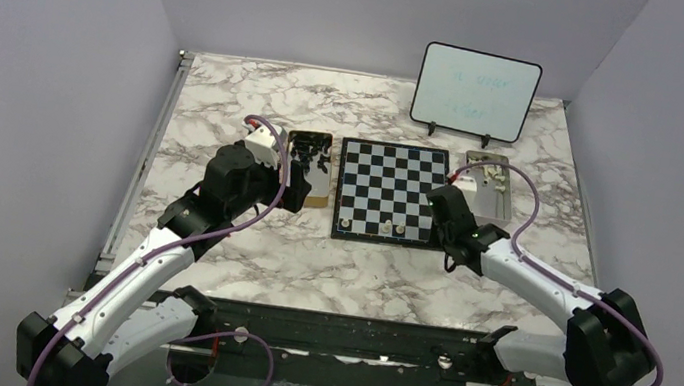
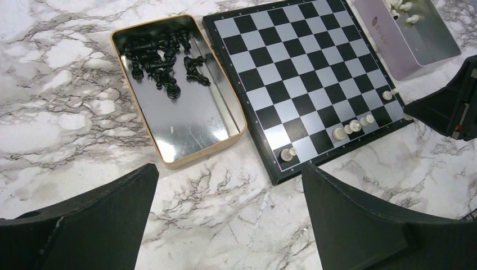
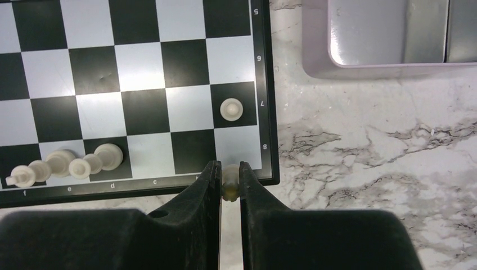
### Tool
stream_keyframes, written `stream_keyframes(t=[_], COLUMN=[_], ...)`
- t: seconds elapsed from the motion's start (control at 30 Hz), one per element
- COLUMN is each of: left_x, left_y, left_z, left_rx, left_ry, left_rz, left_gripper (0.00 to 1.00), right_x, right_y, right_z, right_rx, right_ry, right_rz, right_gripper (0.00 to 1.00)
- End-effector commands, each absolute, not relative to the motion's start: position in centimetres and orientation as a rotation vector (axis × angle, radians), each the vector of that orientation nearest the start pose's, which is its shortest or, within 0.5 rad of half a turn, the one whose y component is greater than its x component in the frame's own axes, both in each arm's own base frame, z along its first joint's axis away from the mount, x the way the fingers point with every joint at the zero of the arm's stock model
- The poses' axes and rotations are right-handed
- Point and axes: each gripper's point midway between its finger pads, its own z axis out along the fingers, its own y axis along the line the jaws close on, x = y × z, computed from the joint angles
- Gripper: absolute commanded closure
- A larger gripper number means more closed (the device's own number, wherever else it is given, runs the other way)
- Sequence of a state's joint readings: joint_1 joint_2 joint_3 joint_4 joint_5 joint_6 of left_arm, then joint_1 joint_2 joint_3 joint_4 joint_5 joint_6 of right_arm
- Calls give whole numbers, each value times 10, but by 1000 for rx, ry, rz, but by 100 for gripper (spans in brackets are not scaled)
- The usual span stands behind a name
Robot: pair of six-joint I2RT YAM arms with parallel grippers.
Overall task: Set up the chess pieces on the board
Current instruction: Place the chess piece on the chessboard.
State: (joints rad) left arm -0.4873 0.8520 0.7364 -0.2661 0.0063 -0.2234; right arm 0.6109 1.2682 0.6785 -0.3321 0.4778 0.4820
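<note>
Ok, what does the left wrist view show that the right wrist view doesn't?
Left wrist only: the gold tray of black pieces, and the open left gripper. Both: the right gripper shut on a cream piece at the board's near edge, the board, cream pieces in its near row, the lilac tray.

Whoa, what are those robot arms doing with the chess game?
They're setting up chess. The right pincer is shut on a white piece at the near right corner of the board. A few white pieces already sit along its near edge. The left pincer hangs open near the gold tin of black pieces, none placed yet.
</note>
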Motion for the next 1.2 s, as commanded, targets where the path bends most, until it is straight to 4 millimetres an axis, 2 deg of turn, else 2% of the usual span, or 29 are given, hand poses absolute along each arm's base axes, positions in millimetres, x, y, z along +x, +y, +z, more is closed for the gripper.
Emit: stream_keyframes(t=[0.0, 1.17], left_x=[272, 273], left_y=[-155, -156], left_z=[213, 211], left_rx=[269, 270], left_ry=[1957, 1965], left_rz=[-464, -462], left_gripper=[1, 1], right_x=[284, 292], right_y=[116, 112], right_z=[63, 50], right_rx=[79, 103], right_ry=[2354, 2393], right_rz=[-41, -25], right_gripper=[87, 85])
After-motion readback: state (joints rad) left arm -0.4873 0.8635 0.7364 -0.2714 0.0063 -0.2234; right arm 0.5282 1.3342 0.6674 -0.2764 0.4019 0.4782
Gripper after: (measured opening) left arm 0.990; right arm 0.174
